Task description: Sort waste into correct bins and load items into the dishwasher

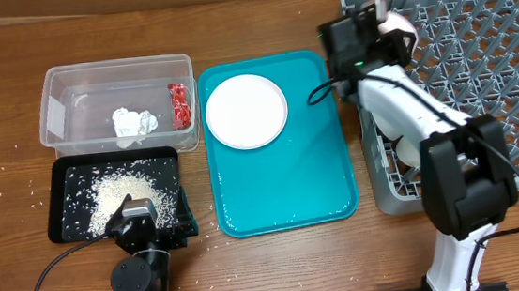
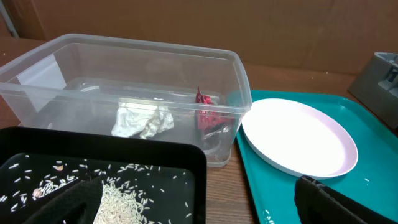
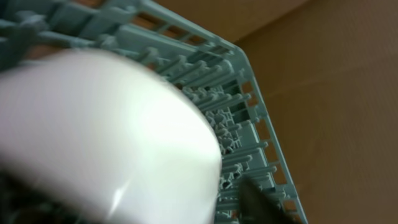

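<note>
My right gripper (image 1: 386,26) hovers over the back left corner of the grey dish rack (image 1: 488,69). A white bowl (image 3: 106,137) sits blurred between its jaws, and the right finger (image 3: 261,202) stands a little off the bowl's side. A white plate (image 1: 246,110) lies on the teal tray (image 1: 291,180). The clear tub (image 1: 57,97) holds a red wrapper (image 1: 179,105) and a white paper wad (image 1: 133,122). Rice (image 1: 123,197) is heaped in the black tray (image 1: 57,196). My left gripper (image 1: 143,217) is open and empty at that tray's front edge.
A white dish (image 1: 401,152) shows in the rack's front left part, mostly hidden under my right arm. Stray rice grains dot the wood around the black tray. The tub, black tray and teal tray stand close side by side.
</note>
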You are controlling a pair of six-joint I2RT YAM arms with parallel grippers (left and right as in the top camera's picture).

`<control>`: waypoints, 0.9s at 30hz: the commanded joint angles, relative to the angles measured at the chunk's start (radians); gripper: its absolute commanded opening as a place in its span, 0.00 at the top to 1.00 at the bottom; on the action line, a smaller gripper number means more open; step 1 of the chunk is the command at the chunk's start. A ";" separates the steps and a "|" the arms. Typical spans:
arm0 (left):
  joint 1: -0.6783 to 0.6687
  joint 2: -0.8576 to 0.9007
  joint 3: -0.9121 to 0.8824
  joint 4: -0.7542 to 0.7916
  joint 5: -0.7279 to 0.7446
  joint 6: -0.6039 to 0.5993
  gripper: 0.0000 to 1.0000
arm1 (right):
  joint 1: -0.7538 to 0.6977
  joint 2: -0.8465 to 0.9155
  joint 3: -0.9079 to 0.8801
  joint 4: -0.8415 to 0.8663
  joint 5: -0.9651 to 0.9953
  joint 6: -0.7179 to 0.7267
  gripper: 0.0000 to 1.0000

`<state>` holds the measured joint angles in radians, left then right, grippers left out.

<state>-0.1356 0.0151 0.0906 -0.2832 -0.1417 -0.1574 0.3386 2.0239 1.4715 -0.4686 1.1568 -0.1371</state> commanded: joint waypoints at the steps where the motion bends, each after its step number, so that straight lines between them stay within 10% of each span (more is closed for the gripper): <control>1: 0.007 -0.010 -0.004 0.004 0.004 -0.011 0.00 | 0.055 0.010 0.001 -0.020 0.011 0.043 0.41; 10: 0.007 -0.010 -0.004 0.004 0.004 -0.011 0.00 | 0.175 -0.121 0.003 -0.134 -0.179 0.106 0.36; 20: 0.007 -0.010 -0.004 0.004 0.004 -0.011 0.00 | 0.211 -0.249 0.013 -0.305 -1.283 0.460 0.32; 27: 0.007 -0.010 -0.004 0.004 0.005 -0.011 0.00 | 0.222 -0.144 -0.028 -0.288 -1.208 0.655 0.36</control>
<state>-0.1356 0.0151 0.0906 -0.2829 -0.1417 -0.1574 0.5583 1.8271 1.4658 -0.7650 -0.0261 0.3885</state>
